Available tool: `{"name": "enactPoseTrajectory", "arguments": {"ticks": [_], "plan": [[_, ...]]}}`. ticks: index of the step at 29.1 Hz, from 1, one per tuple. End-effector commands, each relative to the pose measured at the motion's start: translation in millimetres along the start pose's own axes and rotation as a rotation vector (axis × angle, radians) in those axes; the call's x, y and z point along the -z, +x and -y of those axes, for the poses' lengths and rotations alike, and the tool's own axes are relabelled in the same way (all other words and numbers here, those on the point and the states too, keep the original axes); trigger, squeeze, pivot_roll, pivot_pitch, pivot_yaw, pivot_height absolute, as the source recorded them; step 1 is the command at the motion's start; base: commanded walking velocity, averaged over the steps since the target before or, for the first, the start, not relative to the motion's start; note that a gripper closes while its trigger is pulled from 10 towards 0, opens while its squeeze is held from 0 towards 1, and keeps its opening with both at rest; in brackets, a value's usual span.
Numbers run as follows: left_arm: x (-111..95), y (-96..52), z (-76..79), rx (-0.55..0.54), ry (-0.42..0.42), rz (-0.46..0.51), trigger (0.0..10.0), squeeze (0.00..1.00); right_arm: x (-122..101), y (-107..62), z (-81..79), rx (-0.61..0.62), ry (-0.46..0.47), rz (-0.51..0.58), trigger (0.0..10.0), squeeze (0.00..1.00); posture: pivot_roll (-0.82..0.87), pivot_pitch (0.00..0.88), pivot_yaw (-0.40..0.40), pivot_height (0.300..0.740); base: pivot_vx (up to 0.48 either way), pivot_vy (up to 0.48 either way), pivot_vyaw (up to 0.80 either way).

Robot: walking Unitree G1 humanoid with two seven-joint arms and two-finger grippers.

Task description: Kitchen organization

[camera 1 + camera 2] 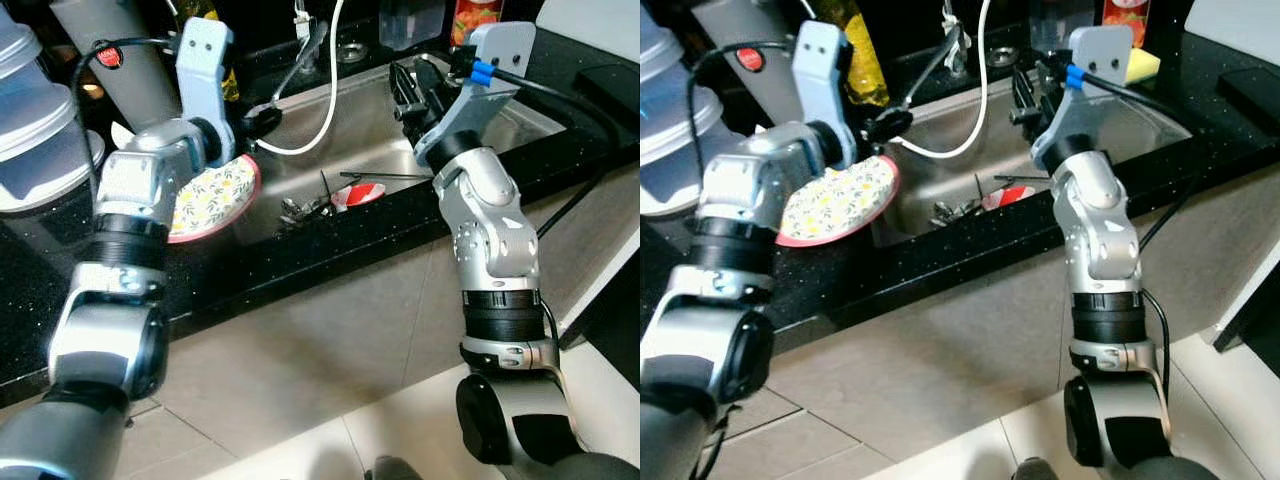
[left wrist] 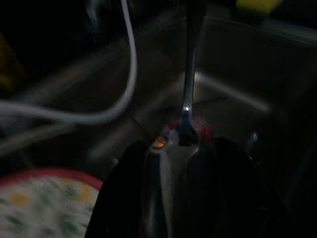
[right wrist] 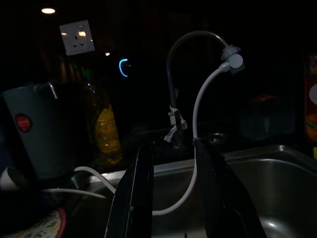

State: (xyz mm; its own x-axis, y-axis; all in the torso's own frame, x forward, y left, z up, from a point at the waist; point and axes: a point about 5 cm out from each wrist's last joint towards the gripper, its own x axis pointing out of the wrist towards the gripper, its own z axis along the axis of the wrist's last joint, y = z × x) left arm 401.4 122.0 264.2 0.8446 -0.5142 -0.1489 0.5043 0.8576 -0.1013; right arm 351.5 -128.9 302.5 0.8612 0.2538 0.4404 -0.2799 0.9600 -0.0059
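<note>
Since the left gripper (image 1: 262, 120) is pinching a spoon (image 2: 188, 74) beside the floral plate (image 1: 215, 195), snagging that white hose (image 1: 325, 110) could yank it loose; right gripper (image 1: 415, 90) hangs spread above the sink (image 1: 520, 125).

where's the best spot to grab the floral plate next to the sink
Probably the floral plate is best taken by its red rim at the near edge, coming from the robot's side. It lies nearly flat on the black counter, so only the rim gives a thin edge to pinch. The left gripper, already shut on a spoon, isn't free.
</note>
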Motion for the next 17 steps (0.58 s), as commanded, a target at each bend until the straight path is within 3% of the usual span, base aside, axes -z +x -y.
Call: {"name": "enactPoseTrajectory", "arguments": {"ticks": [1, 8, 9, 13, 15, 16, 17], "plan": [[15, 6.1, -1.7, -0.023, -0.010, -0.058, 10.0, 0.00, -3, 1.6, -7.9, -0.022, 0.006, 0.013, 10.0, 0.00, -0.07, 0.036, 0.178, 0.740, 0.000, 0.000, 0.00], [35, 30.2, 18.4, -0.027, 0.015, -0.125, 10.0, 0.00, -5, 1.0, -5.8, -0.021, -0.007, 0.011, 10.0, 0.00, -0.09, 0.041, 0.183, 0.740, 0.000, 0.000, 0.00], [35, 32.1, 18.8, -0.050, 0.001, -0.122, 10.0, 1.00, -5, 0.8, -5.4, -0.019, -0.009, 0.012, 10.0, 0.00, -0.10, 0.042, 0.184, 0.740, 0.000, 0.000, 0.00], [35, 34.2, 18.9, -0.078, -0.008, -0.118, 10.0, 1.00, -6, 0.6, -5.3, -0.016, -0.010, 0.012, 10.0, 0.00, -0.10, 0.042, 0.187, 0.740, 0.000, 0.000, 0.00], [22, 32.7, 15.2, -0.098, 0.013, -0.058, 10.0, 1.00, -6, 0.2, -4.9, -0.014, -0.012, 0.012, 10.0, 0.00, -0.10, 0.042, 0.185, 0.740, 0.000, 0.000, 0.00], [9, 28.2, 7.8, -0.143, 0.052, 0.002, 10.0, 0.00, -6, 0.1, -4.2, -0.013, -0.013, 0.013, 10.0, 0.00, -0.10, 0.041, 0.184, 0.740, 0.000, 0.000, 0.00], [9, 28.2, 7.8, -0.143, 0.052, 0.002, 10.0, 0.00, -6, 0.1, -4.2, -0.013, -0.013, 0.013, 10.0, 0.00, -0.10, 0.041, 0.184, 0.740, 0.000, 0.000, 0.00]]}}
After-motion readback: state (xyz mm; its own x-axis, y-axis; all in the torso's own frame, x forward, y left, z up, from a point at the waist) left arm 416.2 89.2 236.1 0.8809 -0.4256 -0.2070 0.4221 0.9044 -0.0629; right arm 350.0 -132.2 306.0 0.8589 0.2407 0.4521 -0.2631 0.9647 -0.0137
